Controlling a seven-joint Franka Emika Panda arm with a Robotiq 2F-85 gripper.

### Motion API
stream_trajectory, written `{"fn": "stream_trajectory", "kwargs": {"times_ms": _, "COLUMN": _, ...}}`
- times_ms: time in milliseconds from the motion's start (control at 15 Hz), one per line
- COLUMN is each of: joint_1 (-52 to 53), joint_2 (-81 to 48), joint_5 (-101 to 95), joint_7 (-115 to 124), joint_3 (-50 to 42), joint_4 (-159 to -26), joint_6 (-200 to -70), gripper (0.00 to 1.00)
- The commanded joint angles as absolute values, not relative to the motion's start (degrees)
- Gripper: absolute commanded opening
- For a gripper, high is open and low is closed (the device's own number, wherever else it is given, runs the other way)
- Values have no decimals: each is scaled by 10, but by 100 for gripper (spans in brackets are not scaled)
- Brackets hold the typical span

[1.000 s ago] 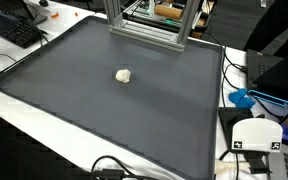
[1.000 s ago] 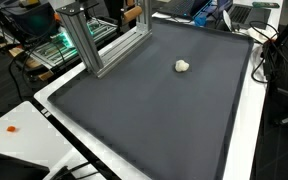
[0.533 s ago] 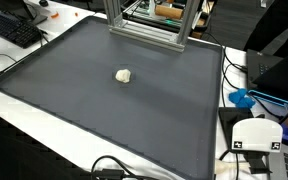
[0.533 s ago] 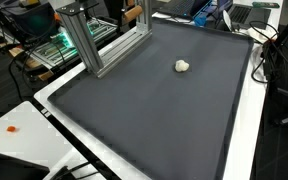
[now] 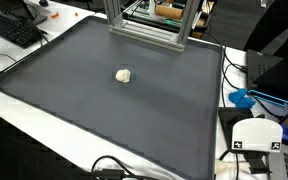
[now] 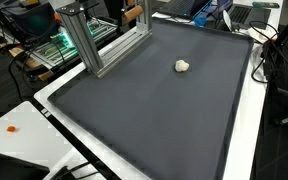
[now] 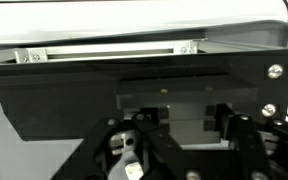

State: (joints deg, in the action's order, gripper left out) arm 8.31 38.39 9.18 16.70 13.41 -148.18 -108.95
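Note:
A small white lump (image 5: 124,75) lies alone on the large dark grey mat (image 5: 74,100); it shows in both exterior views (image 6: 183,66). Neither exterior view shows the arm or the gripper. In the wrist view my gripper (image 7: 184,120) comes in from the bottom, its jaws partly closed, most likely with something between them. It faces a black panel (image 7: 134,85) with an aluminium rail (image 7: 104,52) above. The white lump is not in the wrist view.
An aluminium frame (image 5: 149,25) stands at the mat's far edge (image 6: 89,40). A keyboard (image 5: 14,28), a white device (image 5: 256,135), a blue item (image 5: 242,98) and cables (image 5: 109,168) lie around the mat. An orange spot (image 6: 12,129) marks the white table.

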Motion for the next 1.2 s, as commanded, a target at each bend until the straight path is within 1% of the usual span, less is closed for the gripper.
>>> {"fn": "stream_trajectory", "kwargs": {"times_ms": 0, "joint_1": 81, "joint_2": 390, "joint_5": 87, "joint_7": 173, "joint_3": 136, "joint_4": -1483, "joint_6": -1093, "gripper": 35}}
{"fn": "stream_trajectory", "kwargs": {"times_ms": 733, "joint_1": 68, "joint_2": 359, "joint_5": 48, "joint_7": 160, "joint_3": 132, "joint_4": -1430, "joint_6": -1093, "gripper": 35}}
{"fn": "stream_trajectory", "kwargs": {"times_ms": 1133, "joint_1": 57, "joint_2": 323, "joint_5": 24, "joint_7": 158, "joint_3": 128, "joint_4": -1388, "joint_6": -1130, "gripper": 35}}
